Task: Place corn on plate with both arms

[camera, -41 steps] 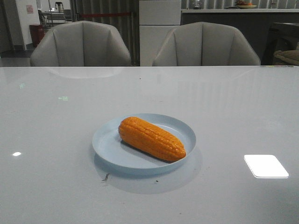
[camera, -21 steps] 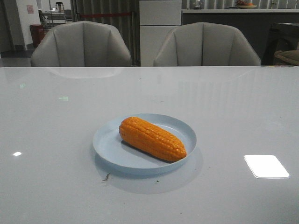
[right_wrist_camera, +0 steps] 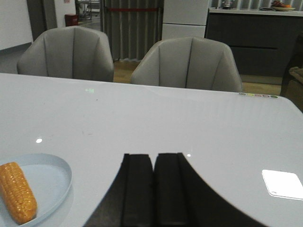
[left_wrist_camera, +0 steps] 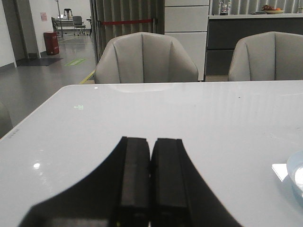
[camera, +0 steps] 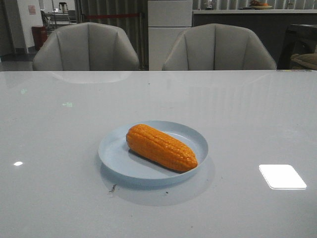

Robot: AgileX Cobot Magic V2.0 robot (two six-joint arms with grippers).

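Observation:
The orange corn (camera: 161, 147) lies flat inside the pale-blue plate (camera: 115, 153) at the middle of the white table, its tapered end toward the front right. The corn (right_wrist_camera: 18, 191) and the plate (right_wrist_camera: 57, 174) also show in the right wrist view. Only an edge of the plate (left_wrist_camera: 297, 177) shows in the left wrist view. My left gripper (left_wrist_camera: 151, 140) is shut and empty, off to the plate's left. My right gripper (right_wrist_camera: 153, 156) is shut and empty, off to the plate's right. Neither arm shows in the front view.
Two grey chairs (camera: 86, 47) (camera: 218, 48) stand behind the table's far edge. A bright light patch (camera: 282, 176) reflects on the table at the front right. A small dark speck (camera: 112, 188) lies just in front of the plate.

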